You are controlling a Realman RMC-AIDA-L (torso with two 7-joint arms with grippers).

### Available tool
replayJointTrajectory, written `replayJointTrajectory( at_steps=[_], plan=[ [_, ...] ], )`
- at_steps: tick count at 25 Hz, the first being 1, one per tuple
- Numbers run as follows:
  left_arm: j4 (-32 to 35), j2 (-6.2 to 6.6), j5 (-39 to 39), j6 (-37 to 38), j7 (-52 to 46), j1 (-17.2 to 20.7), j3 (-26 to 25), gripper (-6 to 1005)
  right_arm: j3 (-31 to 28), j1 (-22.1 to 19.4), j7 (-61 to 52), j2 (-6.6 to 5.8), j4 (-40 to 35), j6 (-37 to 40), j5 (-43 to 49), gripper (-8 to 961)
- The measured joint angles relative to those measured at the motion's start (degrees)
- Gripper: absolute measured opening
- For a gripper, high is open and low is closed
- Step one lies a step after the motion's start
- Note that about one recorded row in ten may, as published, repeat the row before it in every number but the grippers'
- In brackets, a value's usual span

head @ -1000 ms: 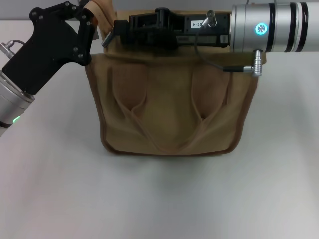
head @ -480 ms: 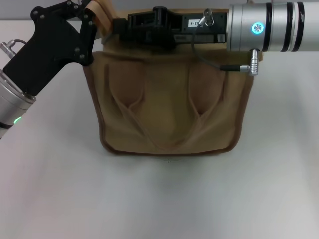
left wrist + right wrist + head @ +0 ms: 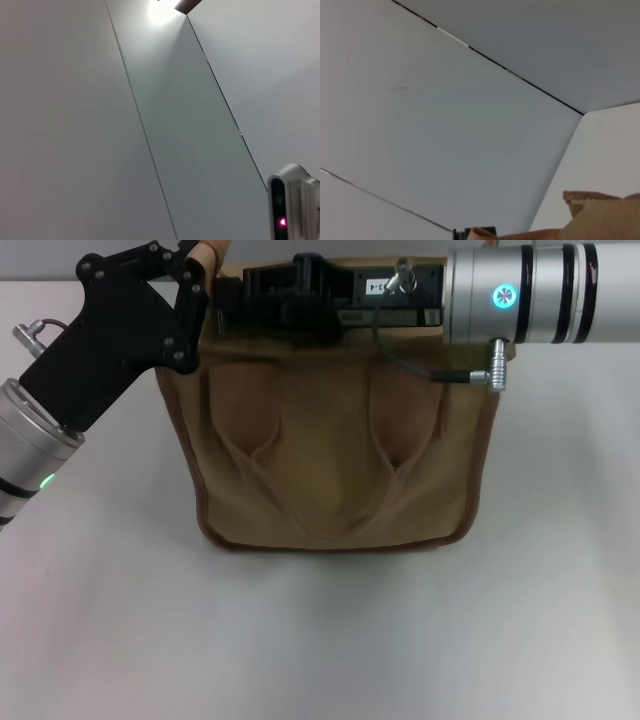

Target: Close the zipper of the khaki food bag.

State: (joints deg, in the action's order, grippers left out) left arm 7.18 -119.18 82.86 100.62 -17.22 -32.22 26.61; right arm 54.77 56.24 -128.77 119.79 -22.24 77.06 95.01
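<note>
The khaki food bag [image 3: 335,455] stands upright on the white table, its two strap handles facing me. My left gripper [image 3: 200,262] is at the bag's top left corner, shut on a tan fabric end [image 3: 207,252] of the bag. My right arm lies along the bag's top edge, and the right gripper [image 3: 226,308] points left, part open near that same corner. The zipper is hidden behind the right gripper, so I cannot see the slider. A corner of the bag [image 3: 602,217] shows in the right wrist view.
White table [image 3: 320,640] lies on all sides of the bag. The right arm's silver wrist [image 3: 520,295] and its cable plug [image 3: 497,365] hang over the bag's top right. The left wrist view shows wall panels and a white device [image 3: 295,207].
The right gripper has slid left along the bag's top, and the whole bag shifted slightly left with it. The left gripper has edged right and up, still holding the corner.
</note>
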Motion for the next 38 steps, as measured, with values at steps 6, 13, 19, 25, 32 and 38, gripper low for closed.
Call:
replayJointTrajectory(
  at_steps=[6, 13, 19, 25, 32, 38],
  plan=[
    [0.03, 0.05, -0.06, -0.55, 0.00, 0.27, -0.57, 46, 0.37, -0.06, 0.00, 0.01, 0.02, -0.17, -0.02, 370],
    [0.19, 0.13, -0.06, -0.82, -0.37, 0.33, -0.75, 47, 3.12, 0.04, 0.61, -0.03, -1.40, -0.30, 0.32, 369],
    [0.22, 0.18, -0.06, -0.72, -0.42, 0.33, -0.78, 48, 6.43, 0.19, 1.17, -0.09, -3.96, -2.81, 0.34, 368],
    [0.19, 0.18, -0.12, -0.92, -0.16, 0.32, -0.78, 49, 7.02, 0.19, 1.20, -0.26, -5.76, -3.64, 0.54, 367],
    [0.28, 0.18, -0.12, -0.97, -0.24, 0.39, -0.77, 50, 7.18, 0.15, 1.24, -0.26, -5.95, -3.87, 0.58, 331],
    [0.30, 0.18, -0.24, -1.27, -0.04, 0.41, -0.98, 51, 7.20, -0.21, 1.25, -0.23, -5.98, -3.43, 0.45, 227]
  ],
)
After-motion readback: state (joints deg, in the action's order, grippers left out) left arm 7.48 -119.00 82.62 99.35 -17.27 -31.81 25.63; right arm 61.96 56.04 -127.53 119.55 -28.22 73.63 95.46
